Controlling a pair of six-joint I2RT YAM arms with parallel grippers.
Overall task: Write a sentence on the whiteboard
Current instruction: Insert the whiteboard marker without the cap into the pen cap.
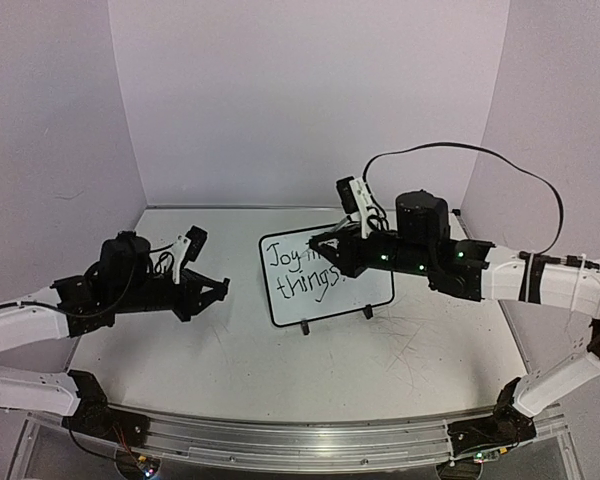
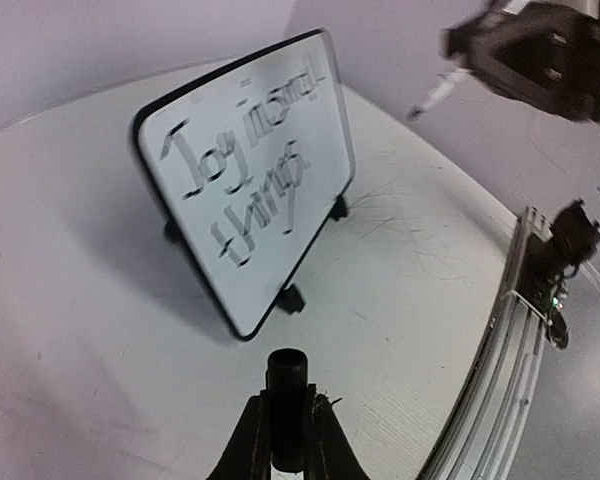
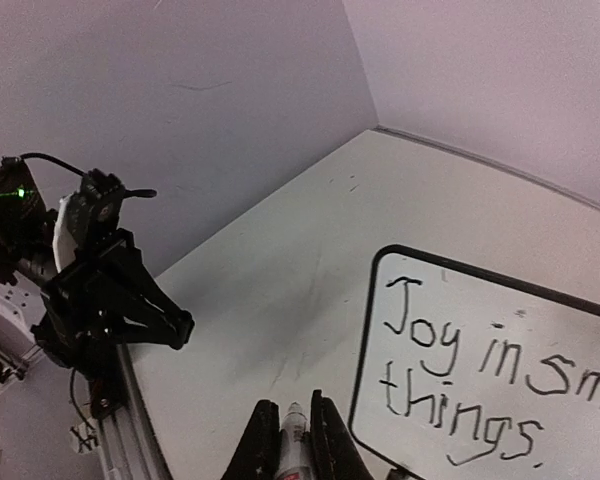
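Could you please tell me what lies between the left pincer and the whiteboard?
Only bare tabletop separates the left pincer from the whiteboard; the top external view shows it.

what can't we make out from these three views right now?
- Top external: the right gripper and its arm cover the end of the sentence's first line on the whiteboard.
- Right wrist: frame edge cuts that line after "sm"; the marker's body runs off the bottom.
- Left wrist: lettering is blurred; the black cylinder in the left gripper shows only its end, so unidentifiable.
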